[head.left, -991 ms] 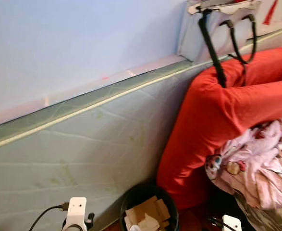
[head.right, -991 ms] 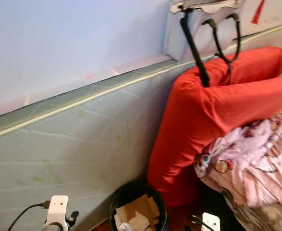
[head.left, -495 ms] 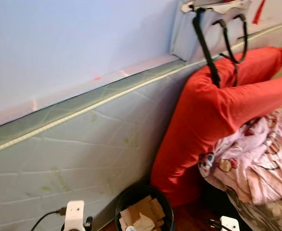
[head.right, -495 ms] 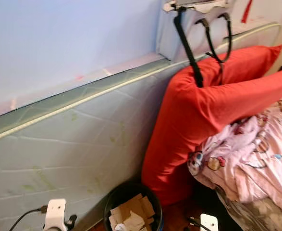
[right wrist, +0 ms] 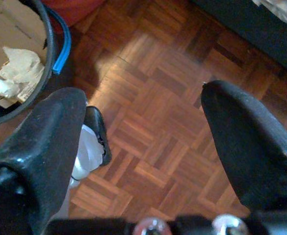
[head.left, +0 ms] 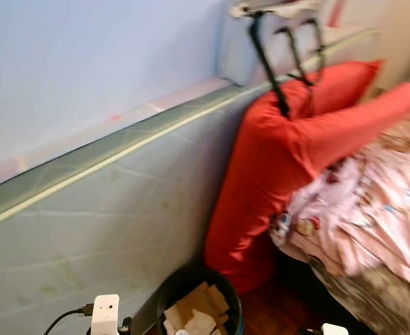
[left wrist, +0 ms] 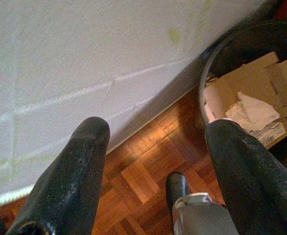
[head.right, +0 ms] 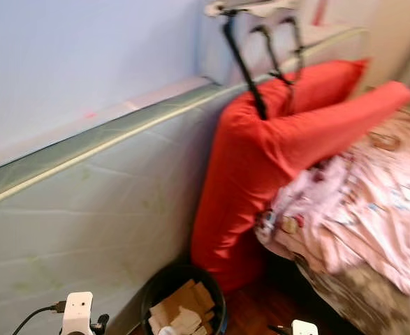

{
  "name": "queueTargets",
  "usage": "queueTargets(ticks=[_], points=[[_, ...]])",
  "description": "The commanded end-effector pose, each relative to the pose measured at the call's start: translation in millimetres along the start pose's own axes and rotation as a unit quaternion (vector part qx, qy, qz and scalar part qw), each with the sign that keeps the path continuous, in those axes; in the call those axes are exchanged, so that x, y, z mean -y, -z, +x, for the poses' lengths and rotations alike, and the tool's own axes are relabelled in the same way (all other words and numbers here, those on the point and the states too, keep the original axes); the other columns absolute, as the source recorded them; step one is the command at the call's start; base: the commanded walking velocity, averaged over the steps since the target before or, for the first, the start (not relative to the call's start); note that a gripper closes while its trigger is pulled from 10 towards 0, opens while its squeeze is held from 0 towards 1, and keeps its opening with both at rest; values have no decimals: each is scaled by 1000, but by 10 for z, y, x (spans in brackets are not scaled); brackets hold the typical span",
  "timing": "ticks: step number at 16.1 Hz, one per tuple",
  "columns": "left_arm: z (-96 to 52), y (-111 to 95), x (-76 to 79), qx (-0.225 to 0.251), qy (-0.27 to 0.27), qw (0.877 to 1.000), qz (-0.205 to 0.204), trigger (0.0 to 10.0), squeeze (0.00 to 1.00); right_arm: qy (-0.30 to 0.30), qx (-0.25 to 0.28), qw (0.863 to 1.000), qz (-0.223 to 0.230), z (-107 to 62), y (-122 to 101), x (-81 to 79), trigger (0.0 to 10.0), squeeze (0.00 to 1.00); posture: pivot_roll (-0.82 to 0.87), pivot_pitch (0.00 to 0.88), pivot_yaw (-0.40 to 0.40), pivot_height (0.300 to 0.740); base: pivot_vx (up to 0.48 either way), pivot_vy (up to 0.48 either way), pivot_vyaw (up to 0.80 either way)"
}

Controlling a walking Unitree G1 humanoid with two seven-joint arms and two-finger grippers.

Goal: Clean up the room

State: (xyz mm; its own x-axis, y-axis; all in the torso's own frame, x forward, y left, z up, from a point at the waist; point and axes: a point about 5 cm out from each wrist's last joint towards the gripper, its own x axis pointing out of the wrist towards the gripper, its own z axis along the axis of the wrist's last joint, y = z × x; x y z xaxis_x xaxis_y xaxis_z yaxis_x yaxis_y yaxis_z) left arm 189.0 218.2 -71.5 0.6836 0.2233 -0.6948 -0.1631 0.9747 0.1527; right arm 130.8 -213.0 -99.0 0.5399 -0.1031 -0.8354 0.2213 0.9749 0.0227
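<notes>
The view has been swung rightward; more of the pink bedding [head.left: 372, 209] is revealed. Left gripper [left wrist: 155, 161] and right gripper [right wrist: 143, 142] are held apart, empty, so a target is probably being sought.

One black bin [head.left: 198, 301] near left gripper [left wrist: 155, 142]; one red pillow [head.left: 281, 160]; one pink blanket [head.left: 372, 216]; one upright mattress [head.left: 107, 209].

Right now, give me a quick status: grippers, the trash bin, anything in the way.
Left gripper open, empty, over parquet. Right gripper open, empty. Black trash bin ahead, holding cardboard scraps. Red pillow leans on the mattress beside it.
</notes>
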Motion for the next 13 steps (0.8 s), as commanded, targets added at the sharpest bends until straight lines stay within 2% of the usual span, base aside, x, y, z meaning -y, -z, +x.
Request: queueTargets(ticks=[1,6,10,13], points=[[-1,2,-25,1,-3,1000,4,10000,0,-1,-2,1000,-3,1,-1,4,10000,0,50,0,-45,739,0,0,-706],[-13,32,16,-1,2,1000,5,10000,0,-4,-3,1000,-12,1,-6,11,10000,0,55,0,-52,739,0,0,-699],[-6,6,40,3,4,1000,9,10000,0,-9,8,1000,-11,4,-40,9,10000,0,61,0,-58,739,0,0,0],[-5,-7,53,7,4,1000,5,10000,0,-9,8,1000,-11,5,-45,14,10000,0,62,0,-60,739,0,-160,0]])
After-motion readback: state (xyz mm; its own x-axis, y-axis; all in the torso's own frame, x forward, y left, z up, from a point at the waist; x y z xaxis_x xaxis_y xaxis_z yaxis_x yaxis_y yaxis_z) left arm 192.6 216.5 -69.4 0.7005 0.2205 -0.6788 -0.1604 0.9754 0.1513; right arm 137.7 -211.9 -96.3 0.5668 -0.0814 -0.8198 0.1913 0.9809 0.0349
